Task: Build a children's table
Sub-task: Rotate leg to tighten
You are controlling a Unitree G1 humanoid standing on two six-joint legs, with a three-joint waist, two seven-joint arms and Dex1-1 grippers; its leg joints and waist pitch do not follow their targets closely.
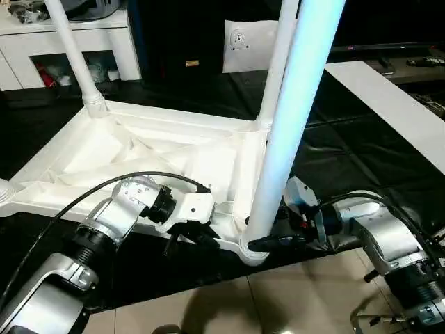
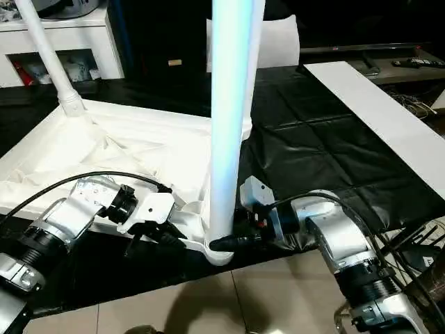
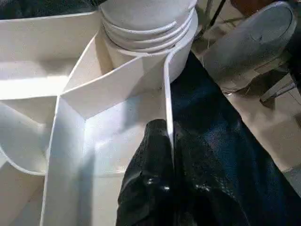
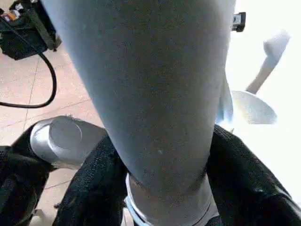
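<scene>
The white tabletop (image 1: 139,149) lies upside down on a black sheet, ribs facing up. Three white legs stand in its corner sockets: one at the far left (image 1: 73,49), one at the far right (image 1: 278,62), and a near leg (image 1: 295,104) in the near right socket (image 1: 254,252). My left gripper (image 1: 198,235) is shut on the tabletop's thin near rim (image 3: 167,89), one black finger (image 3: 150,155) on each side, just left of that socket. At the near leg's base, my right gripper (image 1: 268,243) is shut around the tube (image 4: 155,94), with fingers (image 4: 94,183) on both sides.
The black sheet (image 1: 348,160) covers the work table under the tabletop; beige floor tiles (image 1: 208,306) show below its near edge. A white cabinet (image 1: 104,35) stands at the back left, a white flat bag (image 1: 243,45) at the back, and a long white board (image 1: 396,104) on the right.
</scene>
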